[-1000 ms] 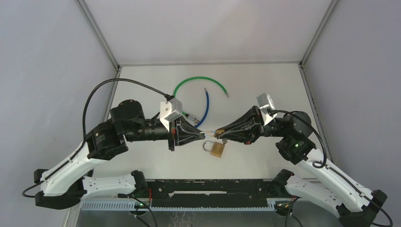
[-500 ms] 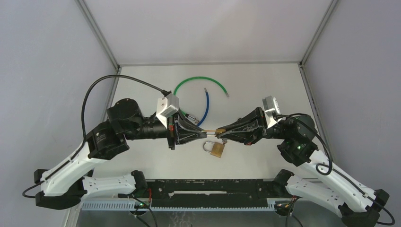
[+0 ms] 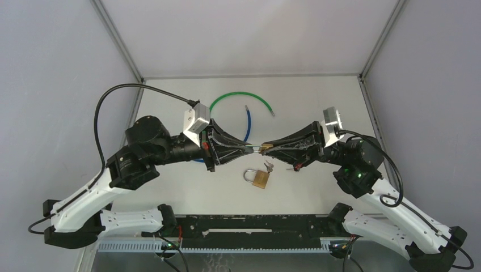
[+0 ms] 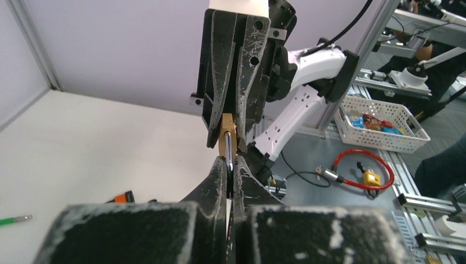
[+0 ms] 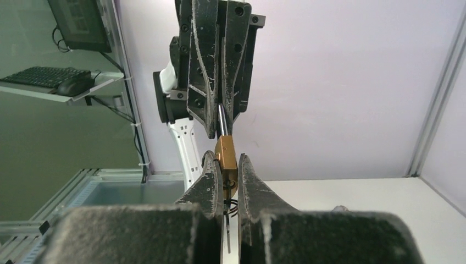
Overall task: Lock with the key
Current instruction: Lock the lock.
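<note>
Two robot arms reach inward from the left and right and meet tip to tip above the middle of a white tabletop (image 3: 317,107). Between them, held in the air, is a small brass padlock (image 5: 225,158).

The right jaws are pressed onto the two flat sides of the brass body and pinch it. The body pokes out past their tips towards the left arm (image 3: 136,164). A thin silver metal piece (image 4: 227,164) runs out of the brass body towards the left. The left jaws are pressed together on it, so only a short length shows between the two pairs of tips. Whether this piece is the shackle or a key cannot be told. In the right wrist view, something thin and dark hangs below the brass body, too small to identify.

The two pairs of jaws face each other in one line, nearly touching, with the lock bridging the gap.

On the tabletop just nearer than the held lock lies a second padlock (image 3: 260,178), flat, with its shackle pointing left. A small bunch of keys (image 3: 267,166) touches its far side. It lies clear of both pairs of jaws.

Farther back lie a green cable (image 3: 238,94), bent in an arch, and a blue cable (image 3: 248,122) beneath it.
</note>
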### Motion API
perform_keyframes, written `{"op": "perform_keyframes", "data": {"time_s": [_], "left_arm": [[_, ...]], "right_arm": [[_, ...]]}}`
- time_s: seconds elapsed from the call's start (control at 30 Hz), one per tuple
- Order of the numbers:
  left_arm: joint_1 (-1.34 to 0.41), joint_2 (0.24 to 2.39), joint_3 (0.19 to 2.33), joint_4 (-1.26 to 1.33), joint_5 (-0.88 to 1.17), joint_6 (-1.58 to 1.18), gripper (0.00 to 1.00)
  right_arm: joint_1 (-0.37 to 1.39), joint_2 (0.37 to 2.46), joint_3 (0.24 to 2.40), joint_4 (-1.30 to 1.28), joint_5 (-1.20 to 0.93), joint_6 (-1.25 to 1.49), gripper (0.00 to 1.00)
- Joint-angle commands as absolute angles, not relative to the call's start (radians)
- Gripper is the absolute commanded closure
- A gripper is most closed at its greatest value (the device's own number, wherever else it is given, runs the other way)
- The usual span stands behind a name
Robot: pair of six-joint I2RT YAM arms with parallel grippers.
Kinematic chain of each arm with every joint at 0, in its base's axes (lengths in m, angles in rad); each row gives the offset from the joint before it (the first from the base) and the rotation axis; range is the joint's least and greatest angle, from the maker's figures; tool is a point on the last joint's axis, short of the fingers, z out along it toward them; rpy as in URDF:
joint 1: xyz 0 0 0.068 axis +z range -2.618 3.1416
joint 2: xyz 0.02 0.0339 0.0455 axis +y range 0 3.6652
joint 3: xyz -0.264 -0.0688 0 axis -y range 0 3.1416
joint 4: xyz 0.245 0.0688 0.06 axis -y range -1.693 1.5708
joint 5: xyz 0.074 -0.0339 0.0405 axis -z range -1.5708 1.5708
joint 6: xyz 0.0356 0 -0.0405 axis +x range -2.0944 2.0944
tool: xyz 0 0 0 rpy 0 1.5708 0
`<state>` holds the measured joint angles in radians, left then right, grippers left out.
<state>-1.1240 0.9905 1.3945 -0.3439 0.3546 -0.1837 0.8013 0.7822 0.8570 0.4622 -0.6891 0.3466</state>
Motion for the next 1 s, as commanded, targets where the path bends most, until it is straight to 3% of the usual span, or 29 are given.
{"op": "perform_keyframes", "data": {"time_s": [0.0, 0.33, 0.6, 0.67, 0.7, 0.83, 0.97], "left_arm": [[-1.192, 1.134, 1.358, -0.301, 0.39, -0.218, 1.0], [-1.206, 1.156, 1.333, -0.32, 0.393, -0.204, 1.0], [-1.14, 1.114, 1.565, -0.59, 0.194, 0.186, 1.0], [-1.131, 1.095, 1.583, -0.609, 0.186, 0.245, 1.0], [-1.131, 1.084, 1.583, -0.616, 0.184, 0.276, 1.0], [-1.131, 1.051, 1.568, -0.664, 0.158, 0.354, 1.0], [-1.13, 1.007, 1.522, -0.672, 0.147, 0.387, 1.0]], "right_arm": [[0.819, 0.859, 0.916, 0.407, -0.55, 0.314, 1.0], [0.783, 0.808, 0.977, 0.311, -0.61, 0.272, 1.0], [0.69, 0.745, 0.975, 0.053, -0.864, 0.133, 0.97], [0.675, 0.726, 0.975, -0.01, -0.871, 0.079, 0.84], [0.666, 0.714, 0.975, -0.044, -0.882, 0.055, 0.71], [0.619, 0.681, 0.978, -0.135, -0.944, -0.01, 0.03], [0.562, 0.659, 0.985, -0.305, -0.928, -0.114, 0.01]]}}
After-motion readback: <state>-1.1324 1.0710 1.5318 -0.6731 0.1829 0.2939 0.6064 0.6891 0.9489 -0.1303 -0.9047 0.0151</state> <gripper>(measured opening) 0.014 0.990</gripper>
